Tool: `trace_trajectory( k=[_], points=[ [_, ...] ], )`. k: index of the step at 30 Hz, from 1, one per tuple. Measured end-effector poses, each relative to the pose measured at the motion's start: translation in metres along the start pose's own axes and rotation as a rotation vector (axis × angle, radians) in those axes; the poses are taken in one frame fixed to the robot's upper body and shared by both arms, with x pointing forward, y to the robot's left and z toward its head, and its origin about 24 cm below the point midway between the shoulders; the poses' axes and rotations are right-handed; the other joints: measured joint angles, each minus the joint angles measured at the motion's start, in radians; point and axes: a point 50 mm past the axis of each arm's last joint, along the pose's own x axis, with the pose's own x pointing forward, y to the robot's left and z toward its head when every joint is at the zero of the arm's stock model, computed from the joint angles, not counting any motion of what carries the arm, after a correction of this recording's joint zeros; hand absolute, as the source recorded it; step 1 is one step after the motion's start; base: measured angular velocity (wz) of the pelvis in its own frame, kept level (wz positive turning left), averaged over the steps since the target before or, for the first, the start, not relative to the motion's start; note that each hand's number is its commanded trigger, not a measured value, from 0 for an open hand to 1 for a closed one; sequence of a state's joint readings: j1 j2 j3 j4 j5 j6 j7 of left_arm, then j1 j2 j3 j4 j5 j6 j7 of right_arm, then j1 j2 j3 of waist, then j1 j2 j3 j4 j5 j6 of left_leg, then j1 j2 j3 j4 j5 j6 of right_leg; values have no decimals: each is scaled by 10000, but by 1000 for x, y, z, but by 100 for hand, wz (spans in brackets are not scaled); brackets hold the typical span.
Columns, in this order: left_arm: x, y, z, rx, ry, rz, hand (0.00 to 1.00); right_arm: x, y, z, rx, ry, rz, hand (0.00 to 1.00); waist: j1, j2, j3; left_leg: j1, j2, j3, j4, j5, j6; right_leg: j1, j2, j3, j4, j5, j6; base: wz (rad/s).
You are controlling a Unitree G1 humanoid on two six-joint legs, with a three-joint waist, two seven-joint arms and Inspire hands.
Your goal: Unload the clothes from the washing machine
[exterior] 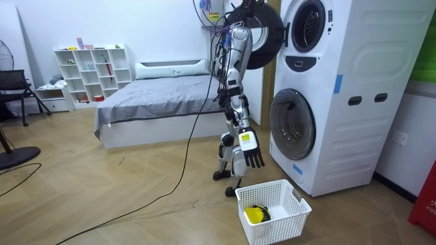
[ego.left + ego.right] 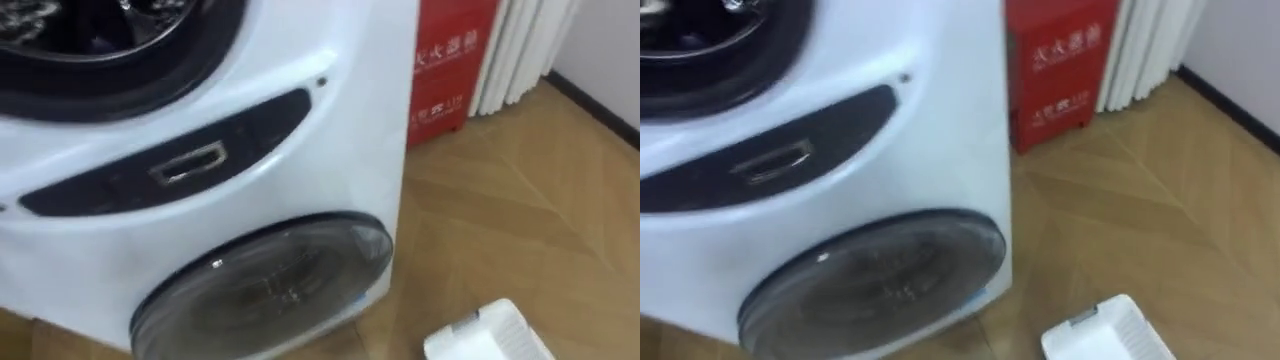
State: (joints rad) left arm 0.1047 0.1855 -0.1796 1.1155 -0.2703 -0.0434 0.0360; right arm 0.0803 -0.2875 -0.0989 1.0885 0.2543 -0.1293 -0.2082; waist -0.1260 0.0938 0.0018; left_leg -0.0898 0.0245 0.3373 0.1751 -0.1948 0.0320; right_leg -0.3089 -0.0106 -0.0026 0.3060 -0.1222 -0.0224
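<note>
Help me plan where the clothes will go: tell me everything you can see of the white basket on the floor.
The basket is a white rectangular tub, plastic by the look, with perforated walls and a grey handle piece set in the rim. It stands upright and open on the wooden floor, close in front of the lower washing machine; whether they touch cannot be told. At one end inside lies a yellow item. The eye views catch one corner of it, at the lower right.

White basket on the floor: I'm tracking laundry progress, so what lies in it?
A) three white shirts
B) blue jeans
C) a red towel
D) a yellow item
D: in the room view a yellow item lies inside the white basket.
</note>
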Motion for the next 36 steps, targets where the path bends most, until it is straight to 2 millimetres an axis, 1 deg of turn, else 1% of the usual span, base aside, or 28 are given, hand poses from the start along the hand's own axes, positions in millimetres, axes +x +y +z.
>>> trace_trajectory(
  k=[2, 3, 4, 5, 6, 7, 8, 9, 10, 11, 14, 15, 16, 19, 20, 23, 26, 27, 29, 31, 34, 36],
  points=[
    [-3, 4, -13, -166, 275, 154, 0, -6, 7, -21, -347, 644, 370, 0, 23, -197, -40, 391, 38, -267, -127, 11, -31, 580, -5, -284, -321, 7, -12, 35],
    [-4, 5, -15, -135, 319, 206, 0, -7, 9, -25, -378, 773, 470, 0, 86, -250, -22, 496, 47, -348, -132, 9, -34, 710, -5, -311, -362, 7, -11, 22],
    [-4, 5, -16, -84, 334, 267, 0, -11, 13, -33, -454, 1032, 675, 0, 221, -336, -27, 655, 57, -478, -146, 2, -46, 998, -18, -429, -502, 7, -2, 36],
    [-4, 5, -17, -141, 367, 330, 0, -13, 18, -40, -532, 1283, 901, 0, 297, -417, 9, 817, 105, -677, -161, -2, -51, 1297, -50, -639, -662, 8, 13, 43],
    [-4, 5, -17, -155, 369, 370, 0, -15, 21, -43, -589, 1440, 1009, 0, 338, -457, 19, 893, 106, -752, -168, -8, -61, 1445, -65, -748, -734, 11, 19, 50],
    [-4, 5, -16, -164, 323, 399, 0, -18, 27, -50, -737, 1690, 1250, 0, 454, -547, 24, 1035, 118, -895, -207, -21, -80, 1674, -56, -858, -919, 25, 41, 36],
    [-4, 5, -15, -160, 318, 415, 0, -20, 34, -51, -926, 1689, 1546, 0, 557, -550, 3, 1141, 135, -1024, -283, -54, -119, 1840, -30, -953, -1032, 38, 52, 31],
    [-4, 5, -16, -159, 326, 425, 0, -20, 38, -50, -1043, 1638, 1743, 0, 584, -571, 17, 1186, 133, -1069, -318, -56, -120, 1893, -33, -1005, -1056, 40, 56, 24],
    [-4, 5, -16, -153, 352, 433, 0, -20, 43, -47, -1262, 1538, 2082, 0, 648, -618, 5, 1207, 118, -1185, -332, -58, -118, 1993, -31, -1120, -1088, 47, 65, 26],
    [-4, 5, -18, -181, 416, 456, 0, -20, 46, -46, -1326, 1521, 2283, 0, 729, -649, 21, 1262, 111, -1284, -333, -60, -116, 2172, -35, -1215, -1169, 61, 78, 26],
    [-5, 8, -20, -520, 475, 624, 0, -19, 49, -44, -1404, 1595, 2546, 0, 916, -708, 57, 1498, 110, -1490, -410, -61, -117, 2560, -24, -1438, -1341, 55, 94, 23],
    [-5, 9, -21, -564, 494, 666, 0, -19, 50, -44, -1403, 1622, 2589, 0, 972, -720, 70, 1549, 116, -1497, -416, -69, -129, 2594, -17, -1472, -1386, 56, 94, 14],
    [-6, 11, -23, -693, 514, 776, 0, -19, 51, -44, -1382, 1631, 2656, 0, 1054, -744, 67, 1599, 134, -1523, -416, -94, -146, 2703, -2, -1495, -1418, 45, 93, 10],
    [-7, 14, -26, -675, 571, 1088, 0, -20, 56, -41, -1562, 1528, 2859, 0, 1125, -795, 77, 1637, 145, -1548, -419, -100, -158, 2880, -2, -1610, -1553, 36, 81, 9],
    [-7, 16, -26, -599, 578, 1166, 0, -21, 59, -41, -1745, 1529, 2985, 0, 1262, -831, 89, 1669, 148, -1551, -415, -100, -158, 2919, -24, -1611, -1557, 15, 62, 0],
    [-8, 18, -27, -586, 593, 1397, 0, -23, 63, -43, -1979, 1605, 3208, 0, 1410, -921, 67, 1748, 154, -1558, -401, -99, -160, 3042, -21, -1652, -1582, -38, 52, 5],
    [-8, 18, -27, -576, 601, 1424, 0, -23, 65, -44, -2105, 1665, 3283, 0, 1535, -963, 69, 1909, 159, -1601, -394, -99, -160, 3246, -29, -1660, -1610, -81, 52, 2],
    [-8, 18, -27, -573, 601, 1426, 0, -24, 65, -45, -2151, 1685, 3303, 0, 1553, -972, 61, 1936, 162, -1607, -391, -99, -160, 3292, -31, -1662, -1640, -81, 52, 6],
    [-8, 18, -27, -501, 591, 1421, 0, -24, 66, -46, -2302, 1680, 3399, 0, 1590, -1001, 76, 2047, 169, -1612, -393, -100, -161, 3437, -32, -1683, -1692, -81, 52, 6],
    [-8, 18, -27, -418, 583, 1421, 0, -25, 67, -46, -2322, 1668, 3411, 0, 1597, -1010, 50, 2080, 173, -1622, -392, -100, -162, 3480, -35, -1683, -1696, -85, 55, 0],
    [-7, 18, -25, -411, 550, 1426, 0, -25, 67, -46, -2395, 1635, 3437, 0, 1620, -1015, 54, 2082, 174, -1761, -384, -102, -164, 3479, -31, -1692, -1666, -85, 55, 1],
    [-8, 18, -27, -342, 602, 1430, 0, -25, 67, -46, -2535, 1613, 3460, 0, 1621, -1011, 64, 2082, 196, -1757, -350, -142, -230, 3465, -3, -1698, -1644, -87, 51, 0]
  ],
)
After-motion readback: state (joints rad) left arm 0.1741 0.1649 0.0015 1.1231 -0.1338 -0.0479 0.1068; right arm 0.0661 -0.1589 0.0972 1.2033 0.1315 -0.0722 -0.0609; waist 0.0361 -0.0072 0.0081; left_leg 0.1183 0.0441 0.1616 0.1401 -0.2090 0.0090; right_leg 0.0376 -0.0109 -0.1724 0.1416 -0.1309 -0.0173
